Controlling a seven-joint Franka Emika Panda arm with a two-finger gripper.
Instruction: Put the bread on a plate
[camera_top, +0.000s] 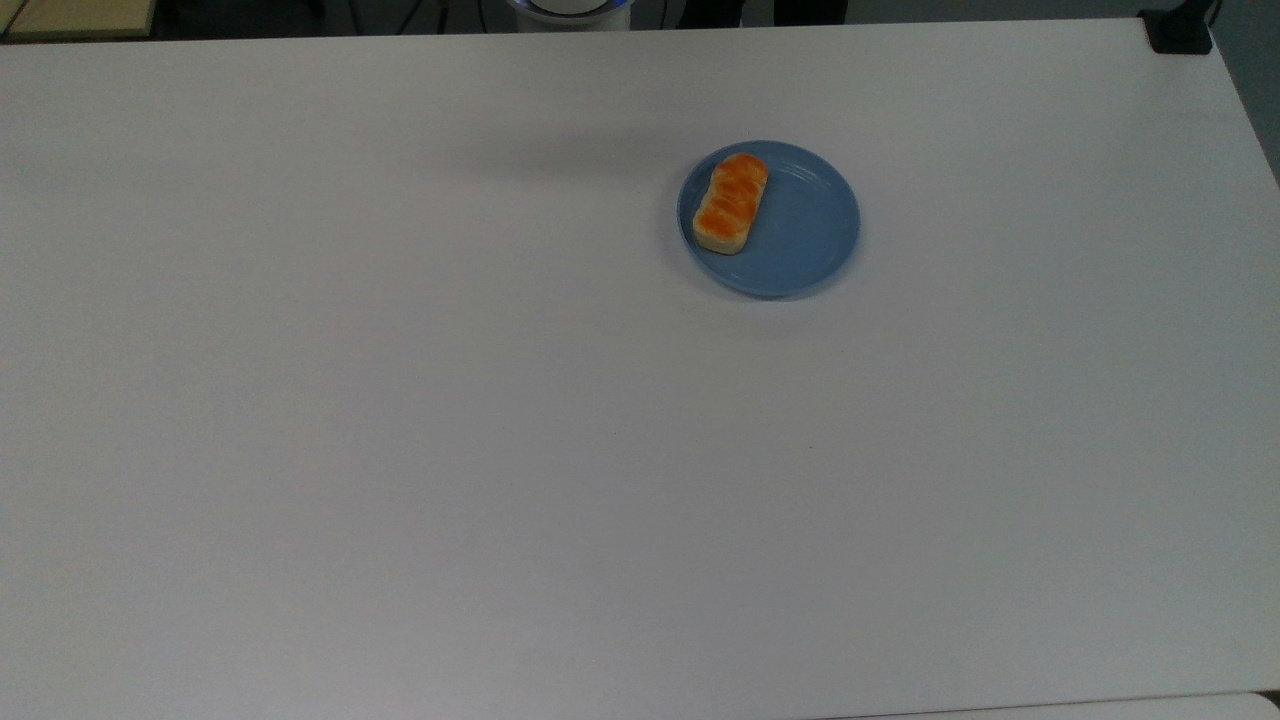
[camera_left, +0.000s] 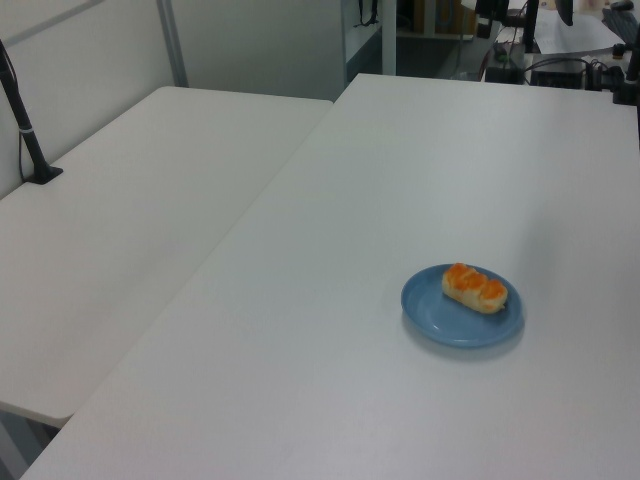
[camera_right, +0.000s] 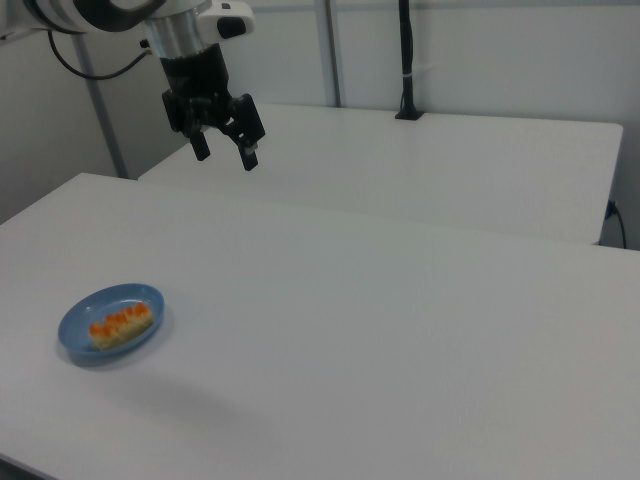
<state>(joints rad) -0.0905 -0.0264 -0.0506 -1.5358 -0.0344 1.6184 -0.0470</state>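
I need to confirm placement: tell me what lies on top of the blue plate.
The bread lies on the plate, toward the top view's left rim, glazed side up. The plate surface under it is covered.

The bread (camera_top: 732, 202), a small cream loaf with an orange-brown ridged top, is lying flat on the round blue plate (camera_top: 805, 240), toward the top view's left rim.
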